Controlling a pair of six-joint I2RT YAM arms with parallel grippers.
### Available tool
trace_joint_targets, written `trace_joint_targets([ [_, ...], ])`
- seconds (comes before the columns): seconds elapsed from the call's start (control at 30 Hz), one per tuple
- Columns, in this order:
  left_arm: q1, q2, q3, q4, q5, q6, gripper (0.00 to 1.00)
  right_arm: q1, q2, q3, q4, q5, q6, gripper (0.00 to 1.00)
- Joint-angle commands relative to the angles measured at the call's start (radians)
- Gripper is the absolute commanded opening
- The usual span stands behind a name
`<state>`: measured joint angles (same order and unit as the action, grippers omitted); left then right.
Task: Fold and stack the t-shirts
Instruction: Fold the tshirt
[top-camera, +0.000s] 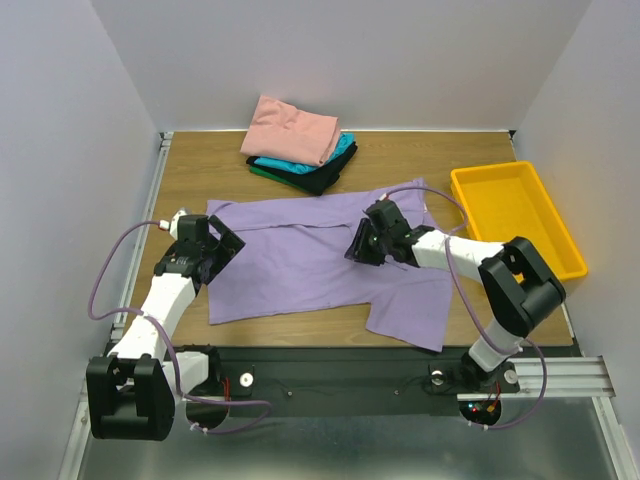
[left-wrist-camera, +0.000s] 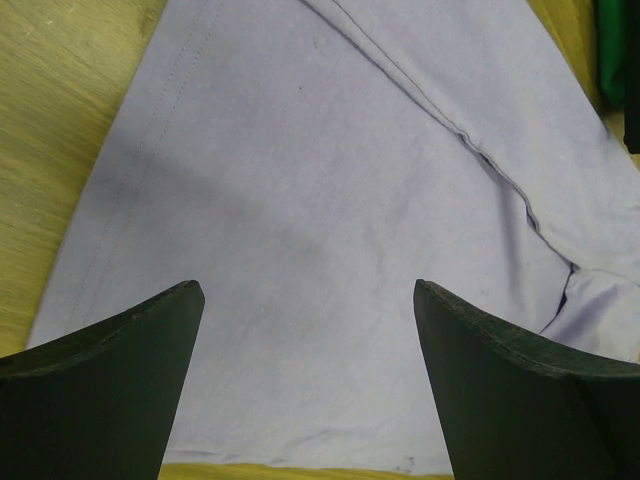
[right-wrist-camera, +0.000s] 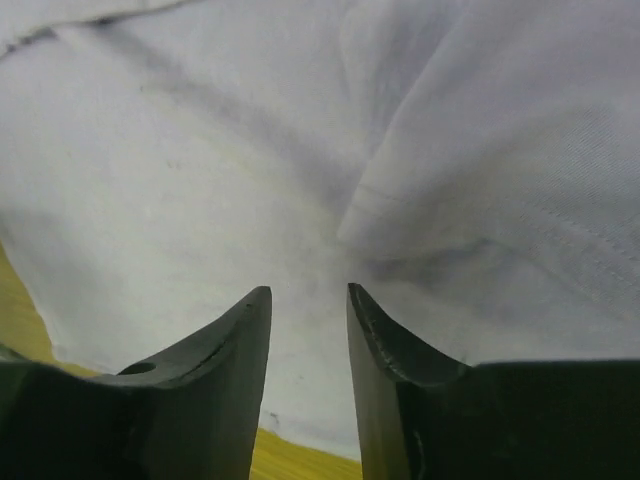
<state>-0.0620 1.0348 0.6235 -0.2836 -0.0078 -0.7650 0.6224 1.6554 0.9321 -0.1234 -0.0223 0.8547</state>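
Observation:
The light purple t-shirt (top-camera: 290, 265) lies spread flat in the middle of the table, one sleeve part hanging toward the front right. My left gripper (top-camera: 226, 246) is open and empty just above the shirt's left edge; in the left wrist view its jaws (left-wrist-camera: 307, 290) stand wide apart over the purple cloth (left-wrist-camera: 320, 180). My right gripper (top-camera: 359, 247) hovers over the shirt's middle right; its jaws (right-wrist-camera: 308, 292) stand a narrow gap apart, with nothing between them, above the cloth (right-wrist-camera: 200, 180) near a folded hem (right-wrist-camera: 400, 205). A stack of folded shirts (top-camera: 296, 130), salmon-pink on top of teal, black and green, sits at the back.
A yellow plastic tray (top-camera: 470, 190) stands at the right side of the table, just beyond the shirt's right sleeve. White walls close in the table on the left, back and right. The green folded shirt's edge (left-wrist-camera: 618, 50) shows in the left wrist view.

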Motion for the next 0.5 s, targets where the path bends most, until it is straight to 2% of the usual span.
trace_joint_targets([
  [0.0, -0.006, -0.007, 0.045, -0.020, -0.007, 0.016, 0.99, 0.000, -0.055, -0.010, 0.076, -0.071, -0.017, 0.50],
  [0.1, -0.007, -0.010, 0.045, -0.022, -0.008, 0.018, 0.98, 0.000, -0.120, -0.018, 0.047, -0.056, -0.092, 0.68],
  [0.17, -0.007, -0.012, 0.042, -0.023, -0.006, 0.018, 0.98, 0.000, -0.192, -0.029, -0.005, -0.019, -0.124, 0.70],
  [0.33, -0.009, -0.022, 0.025, -0.035, -0.018, 0.010, 0.98, -0.030, -0.316, -0.065, -0.163, 0.214, -0.137, 0.74],
  [0.43, -0.009, -0.024, 0.009, -0.042, -0.021, 0.007, 0.98, -0.122, -0.368, -0.120, -0.208, 0.216, -0.138, 0.73],
  [0.47, -0.009, -0.025, -0.010, -0.040, -0.023, 0.004, 0.98, -0.162, -0.382, -0.133, -0.212, 0.217, -0.144, 0.69],
])
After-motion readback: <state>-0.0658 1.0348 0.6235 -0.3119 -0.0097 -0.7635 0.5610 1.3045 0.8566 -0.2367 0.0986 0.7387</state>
